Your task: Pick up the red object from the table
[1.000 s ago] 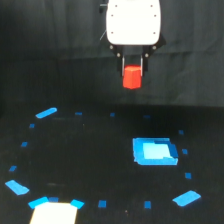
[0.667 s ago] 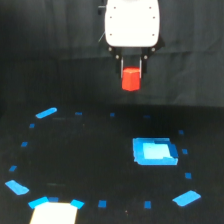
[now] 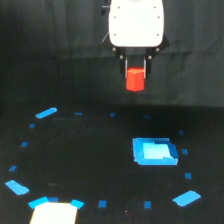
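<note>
The gripper [image 3: 135,70] hangs at 12 o'clock in the exterior view, its two dark fingers [image 3: 126,67] clamped on either side of the red block [image 3: 135,80]. The block is held in the air, clear of the table [image 3: 90,150], with its lower half showing below the fingertips. Against the picture a second ago, the white arm body [image 3: 136,24] sits a little further right in view and the block has moved with it, while the gap to the table is about unchanged. On the table nothing has shifted: the large blue patch [image 3: 154,152] lies at about 4 o'clock, the pale patch [image 3: 54,212] at 7 o'clock, and small blue tape marks [image 3: 46,113] ring the middle.
</note>
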